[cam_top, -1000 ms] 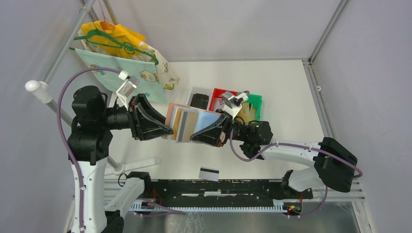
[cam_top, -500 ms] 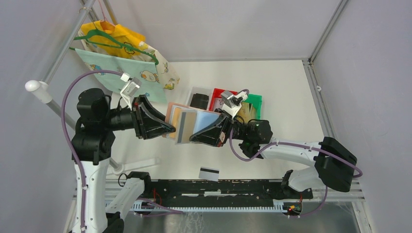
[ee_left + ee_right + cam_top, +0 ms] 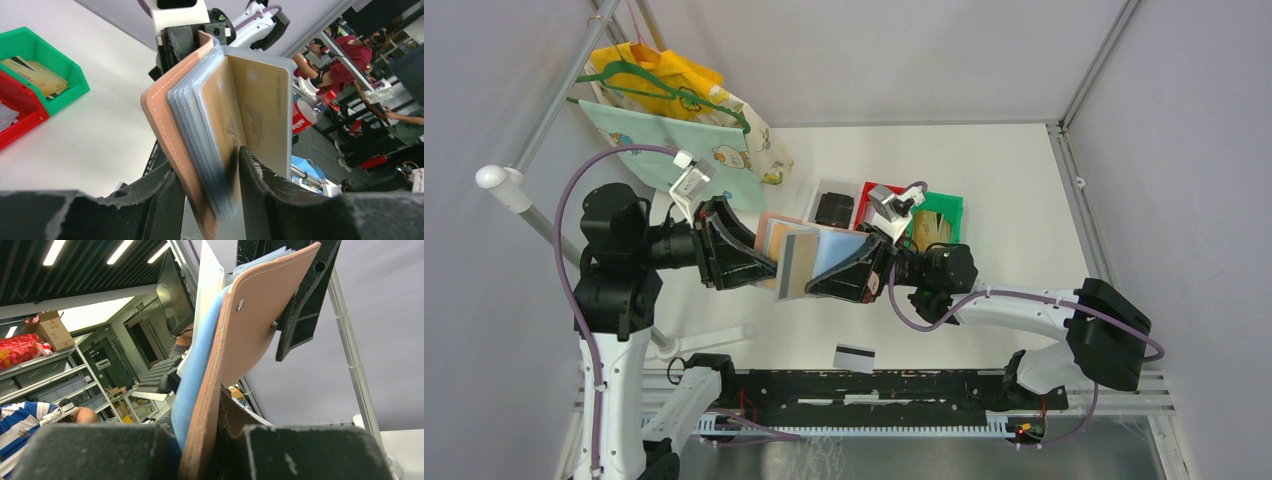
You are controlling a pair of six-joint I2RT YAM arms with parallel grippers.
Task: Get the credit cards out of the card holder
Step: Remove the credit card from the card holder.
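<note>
Reddish-brown leather card holder (image 3: pixel 809 248) hangs open mid-air between grippers: left gripper (image 3: pixel 769 272) stands part open around cover and pocket leaves, right gripper (image 3: pixel 822 283) pinches opposite cover. Left arm (image 3: pixel 614 262) and right arm (image 3: pixel 1024 305) reach inward.

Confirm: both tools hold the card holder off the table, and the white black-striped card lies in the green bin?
No. The white black-striped card lies on the table, not in the green bin, per the top external view. Right tool does hold the card holder aloft; left tool stands part open around it.

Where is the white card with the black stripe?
Top view: the white card lies flat on the table near its front edge, in the middle, nearer than the raised card holder.
</note>
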